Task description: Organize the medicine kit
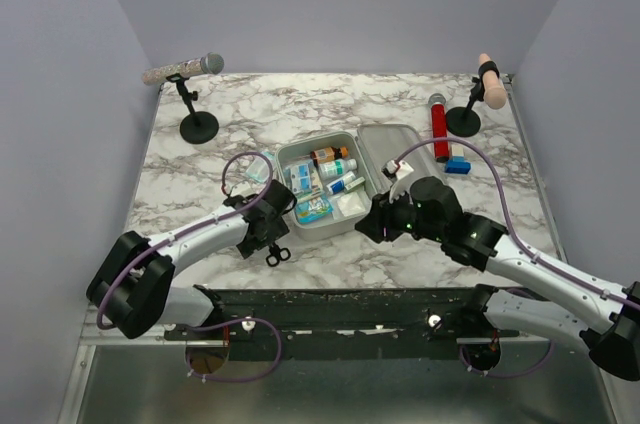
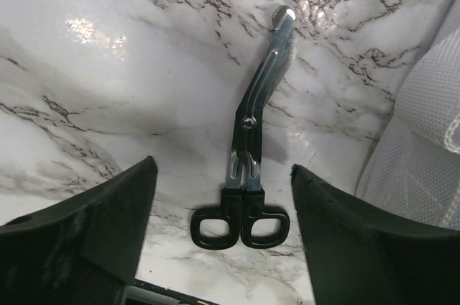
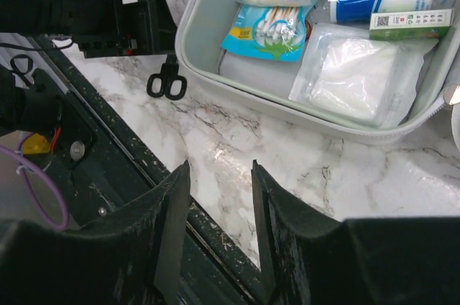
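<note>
Left wrist view: the left gripper [image 2: 223, 168] is spread wide and empty, its fingers straddling the scissors [image 2: 244, 154], which lie flat on the table [image 2: 108, 67], loops nearest the wrist, blades running away. The step looks like a pickup. I would lower until the tips nearly touch the marble, then close across the shank near the pivot, not the loops, so the thin metal cannot slip out. The right gripper [image 3: 219, 175] hangs near the kit [image 1: 283, 166], part open and holding nothing. The kit sits mid-table, just right of the scissors, tray facing up, lid [image 1: 395, 144] folded open rightward. Its long axis runs front to back, skewed toward the far left.
</note>
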Robot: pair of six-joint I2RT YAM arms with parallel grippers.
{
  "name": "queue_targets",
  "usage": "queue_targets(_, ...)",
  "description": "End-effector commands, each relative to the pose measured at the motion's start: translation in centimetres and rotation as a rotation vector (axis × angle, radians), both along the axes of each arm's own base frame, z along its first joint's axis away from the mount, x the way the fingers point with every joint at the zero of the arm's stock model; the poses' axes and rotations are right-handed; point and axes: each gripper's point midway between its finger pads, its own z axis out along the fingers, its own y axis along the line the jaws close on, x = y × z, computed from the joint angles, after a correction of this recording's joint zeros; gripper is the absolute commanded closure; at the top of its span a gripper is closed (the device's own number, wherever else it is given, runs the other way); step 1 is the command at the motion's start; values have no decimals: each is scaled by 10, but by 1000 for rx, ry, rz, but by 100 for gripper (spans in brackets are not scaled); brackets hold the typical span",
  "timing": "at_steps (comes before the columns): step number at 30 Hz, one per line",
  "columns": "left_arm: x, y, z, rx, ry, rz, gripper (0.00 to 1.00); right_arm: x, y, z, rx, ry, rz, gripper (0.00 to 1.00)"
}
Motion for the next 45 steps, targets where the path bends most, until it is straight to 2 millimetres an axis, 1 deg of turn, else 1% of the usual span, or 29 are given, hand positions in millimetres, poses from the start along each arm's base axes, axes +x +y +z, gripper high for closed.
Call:
queue_targets(1, -8, 9, 1, 75, 39, 66, 25, -2, -11, -10, -44, -20, -15, 52)
queue_targets(2, -10, 11, 0, 96, 56, 74, 28, -1, -12, -10, -46, -26, -20, 52)
queue_targets(7, -16, 18, -8, 190, 137, 54, 27, 1, -18, -8, -60, -49, -36, 52)
queue_targets(13, -20, 14, -23, 168, 164, 0, 22, 0, -18, -7, -58, -50, -31, 52)
queue_targets(16, -18, 13, -23, 158, 137, -20, 23, 0, -19, -7, -58, -55, -34, 52)
queue_targets(20, -17, 14, -21, 150, 114, -31, 31, 1, -21, -8, -64, -57, -40, 52)
queue_targets(23, -16, 10, -22, 131, 108, -48, 38, 1, -21, -7, -61, -59, -40, 52)
queue_targets(28, -22, 6, -34, 115, 154, -66, 50, 0, -22, -7, -63, -59, -43, 52)
queue_targets(30, -26, 5, -38, 113, 173, -70, 56, 0, -22, -6, -61, -61, -43, 52)
queue_targets(33, -27, 4, -42, 106, 182, -67, 60, 0, -23, -7, -64, -59, -48, 52)
queue_targets(36, -26, 4, -40, 101, 173, -65, 63, 0, -24, -8, -68, -58, -49, 52)
queue_targets(43, -25, 4, -37, 96, 161, -63, 76, 0, -24, -9, -71, -57, -49, 52)
queue_targets(45, -25, 4, -37, 98, 159, -65, 78, 0, -24, -9, -70, -56, -50, 52)
